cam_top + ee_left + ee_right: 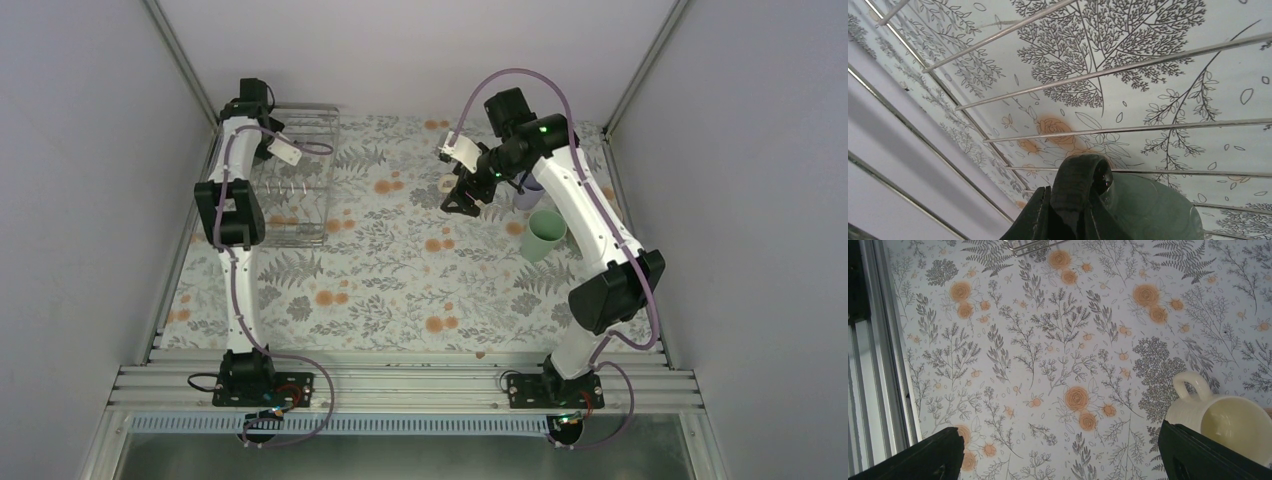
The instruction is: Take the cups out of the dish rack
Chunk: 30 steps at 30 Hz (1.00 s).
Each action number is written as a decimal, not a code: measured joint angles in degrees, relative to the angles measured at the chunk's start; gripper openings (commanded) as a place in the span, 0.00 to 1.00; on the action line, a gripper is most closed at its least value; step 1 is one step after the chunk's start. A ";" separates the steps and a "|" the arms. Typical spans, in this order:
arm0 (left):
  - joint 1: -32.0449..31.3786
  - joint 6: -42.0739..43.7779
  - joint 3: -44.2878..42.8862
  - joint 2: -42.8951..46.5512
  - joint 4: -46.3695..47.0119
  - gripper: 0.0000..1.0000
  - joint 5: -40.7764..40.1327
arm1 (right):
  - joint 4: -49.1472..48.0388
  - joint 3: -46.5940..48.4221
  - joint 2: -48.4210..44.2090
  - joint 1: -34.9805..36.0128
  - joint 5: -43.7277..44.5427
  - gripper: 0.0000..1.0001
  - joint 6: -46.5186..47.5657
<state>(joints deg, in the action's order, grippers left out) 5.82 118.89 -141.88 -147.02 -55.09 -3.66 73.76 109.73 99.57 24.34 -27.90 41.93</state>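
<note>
The silver wire dish rack [312,185] stands at the far left of the table. My left gripper [1070,207] is inside it, shut on the handle [1080,175] of the dark green-black mug [1153,212], with rack wires [1128,67] close in front. My right gripper [1063,460] hangs open and empty above the flowered table, also seen in the top view [462,203]. The cream-yellow mug [1230,420] lies on its side just beside its right finger [1198,455]; it shows in the top view too [449,184]. A lilac tumbler [527,193] and a mint-green tumbler [546,235] stand on the table at the right.
A corner of the rack [1029,246] shows at the top of the right wrist view. Grey walls with metal posts [185,60] close in the table on three sides. The aluminium rail [400,385] with both arm bases runs along the near edge.
</note>
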 measured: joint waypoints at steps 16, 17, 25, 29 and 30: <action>-0.83 -6.36 0.02 7.37 -3.82 0.02 4.92 | -1.64 0.00 -0.74 0.00 -0.50 1.00 -2.73; -0.85 -7.02 0.02 8.94 -3.80 0.02 5.53 | -1.95 0.00 -0.76 0.00 -0.59 1.00 -2.97; -1.01 -21.44 -3.17 21.14 -0.72 0.02 17.64 | -4.98 0.00 -2.25 0.00 -2.93 1.00 -5.01; -2.10 -34.32 1.03 30.67 3.78 0.02 27.87 | -8.11 0.02 -3.17 0.00 -3.98 1.00 -6.40; -2.43 -38.10 3.26 33.42 5.38 0.02 31.12 | -8.70 0.26 -3.34 0.00 -4.20 1.00 -6.80</action>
<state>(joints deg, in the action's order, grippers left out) 3.40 80.79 -138.63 -113.60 -49.71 27.46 65.06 110.00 96.23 24.34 -32.10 35.14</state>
